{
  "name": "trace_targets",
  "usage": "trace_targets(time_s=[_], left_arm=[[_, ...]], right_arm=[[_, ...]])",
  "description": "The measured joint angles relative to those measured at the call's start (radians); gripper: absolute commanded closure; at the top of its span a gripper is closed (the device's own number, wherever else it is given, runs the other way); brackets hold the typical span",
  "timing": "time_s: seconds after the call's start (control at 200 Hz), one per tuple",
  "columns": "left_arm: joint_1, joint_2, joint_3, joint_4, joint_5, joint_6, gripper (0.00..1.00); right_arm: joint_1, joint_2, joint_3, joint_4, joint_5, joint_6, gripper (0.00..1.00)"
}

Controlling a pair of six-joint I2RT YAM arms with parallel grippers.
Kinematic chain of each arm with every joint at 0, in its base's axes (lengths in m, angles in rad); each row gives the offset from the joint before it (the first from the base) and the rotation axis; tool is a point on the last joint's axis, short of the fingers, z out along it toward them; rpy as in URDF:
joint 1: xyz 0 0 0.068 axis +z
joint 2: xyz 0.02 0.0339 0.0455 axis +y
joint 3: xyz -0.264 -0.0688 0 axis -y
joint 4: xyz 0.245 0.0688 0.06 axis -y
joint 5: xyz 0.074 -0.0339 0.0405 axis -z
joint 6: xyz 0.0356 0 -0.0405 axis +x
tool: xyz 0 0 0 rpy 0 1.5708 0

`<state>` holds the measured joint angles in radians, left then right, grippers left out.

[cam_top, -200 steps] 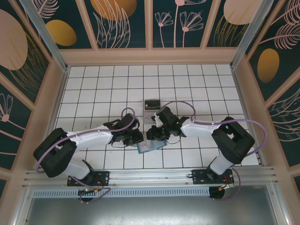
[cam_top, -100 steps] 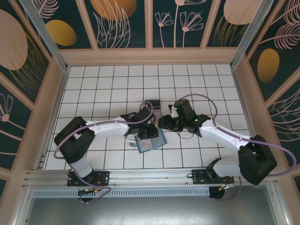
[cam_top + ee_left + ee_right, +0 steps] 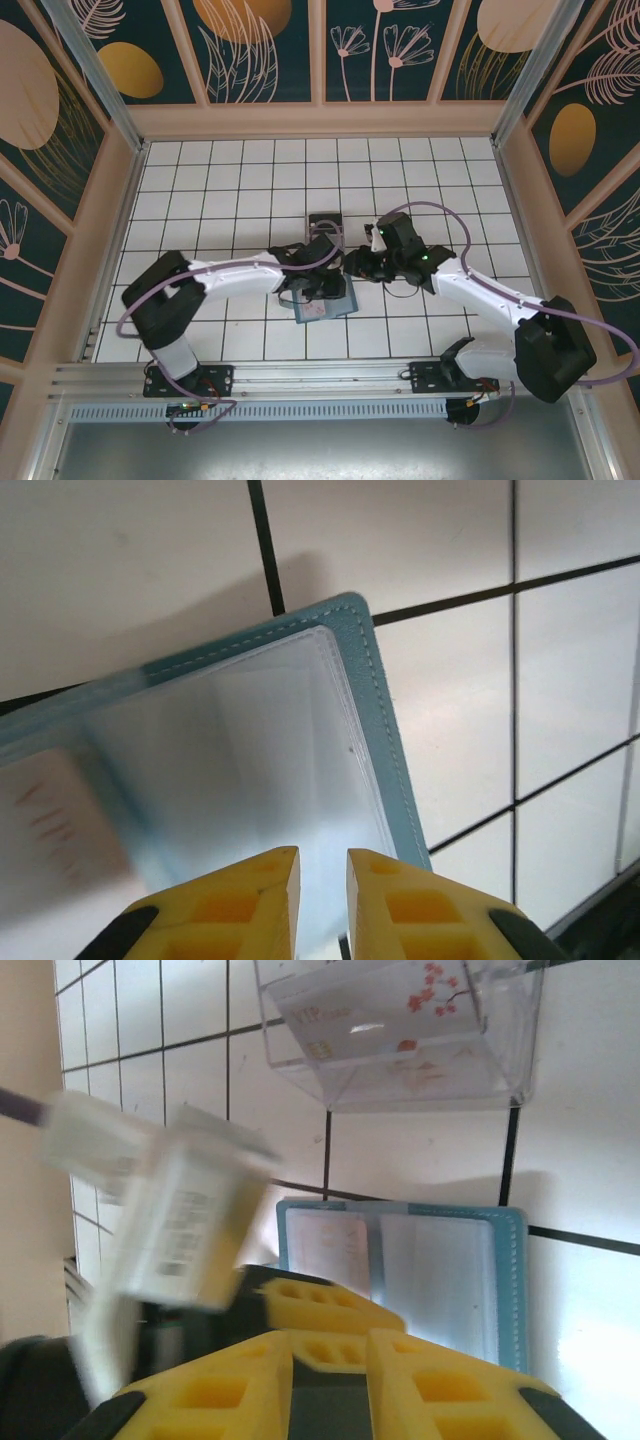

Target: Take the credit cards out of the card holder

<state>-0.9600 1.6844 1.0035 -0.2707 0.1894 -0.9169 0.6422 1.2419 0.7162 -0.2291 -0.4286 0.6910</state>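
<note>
The teal card holder [image 3: 337, 305] lies open on the white tiles, its clear sleeves facing up [image 3: 250, 740]. A pale credit card with pinkish print sits in its left sleeve [image 3: 335, 1245], blurred at the left edge of the left wrist view [image 3: 45, 815]. My left gripper [image 3: 323, 880] hovers right over the holder's right sleeve [image 3: 322, 288], jaws a narrow slit apart with nothing between them. My right gripper [image 3: 330, 1355] hangs just beyond the holder's far right corner [image 3: 352, 265], open and empty. The left gripper's yellow fingers [image 3: 320, 1302] show beyond it.
A clear plastic box [image 3: 325, 222] stands one tile beyond the holder, with cards bearing red blossom print inside [image 3: 370, 1005]. The two arms meet closely over the holder. Wooden walls [image 3: 110, 230] ring the tiled floor.
My right gripper has pulled back from the holder toward the box side. My left arm has stretched further right, its gripper now over the holder, which has shifted slightly right.
</note>
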Motion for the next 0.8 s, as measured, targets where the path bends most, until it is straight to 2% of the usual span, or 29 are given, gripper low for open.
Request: trace_targets(time_s=[0.14,0.295,0.555,0.796], left_arm=[[0.040,-0.157,-0.101,0.002,-0.043,-0.027,0.79],[0.101,-0.243,-0.227,-0.006,-0.063,-0.046,0.79],[0.130,-0.241,-0.285,-0.011,-0.059,-0.045,0.79],[0.130,-0.186,-0.285,0.002,-0.042,-0.034,0.78]], right_arm=[[0.047,0.076,0.029,0.005,-0.033,-0.001,0.75],[0.114,0.189,0.082,0.016,-0.064,-0.005,0.77],[0.150,0.339,0.108,0.057,-0.098,-0.007,0.79],[0.150,0.383,0.108,0.073,-0.105,-0.019,0.79]])
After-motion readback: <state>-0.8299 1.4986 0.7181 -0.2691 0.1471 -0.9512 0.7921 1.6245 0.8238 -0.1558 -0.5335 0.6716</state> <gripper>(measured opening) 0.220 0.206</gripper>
